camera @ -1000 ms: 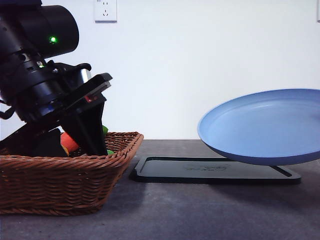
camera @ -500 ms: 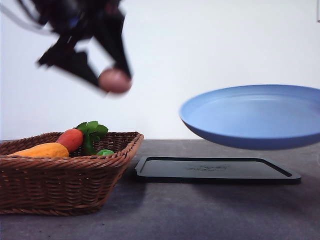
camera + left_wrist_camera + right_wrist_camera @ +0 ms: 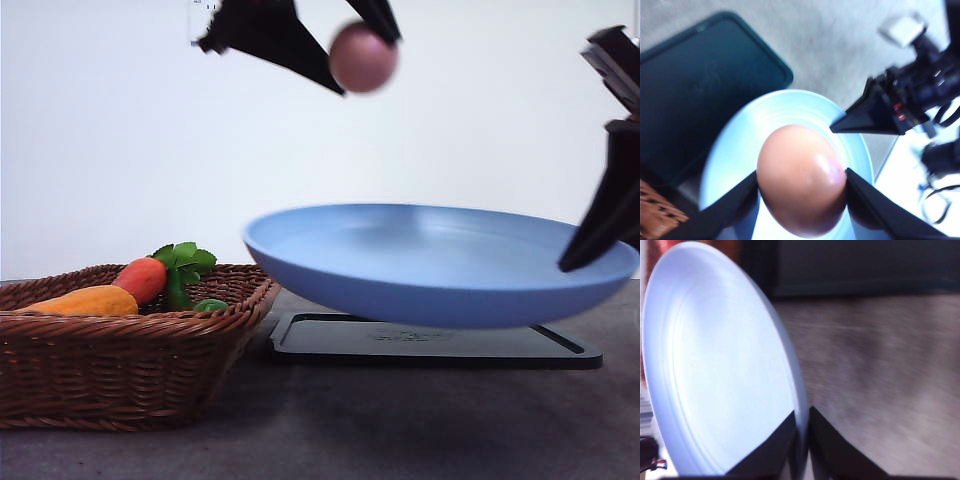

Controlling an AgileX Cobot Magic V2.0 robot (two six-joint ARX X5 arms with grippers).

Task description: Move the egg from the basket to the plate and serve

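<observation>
While the left gripper (image 3: pixel 345 45) clamps the egg (image 3: pixel 362 57) high above the plate (image 3: pixel 430 265), which the right gripper (image 3: pixel 801 440) pinches by its rim clear of the tray (image 3: pixel 430 340), release risks: egg bouncing, rolling off, plate tipping.

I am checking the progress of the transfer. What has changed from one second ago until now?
The left gripper took the small brownish-pink egg out of the dark brown woven wicker basket, lifted it and carried it right, above the large round light-blue plate. The right gripper, pinching the plate's rim, moved it left under the egg. The basket, its vegetables and the black tray stayed.
</observation>
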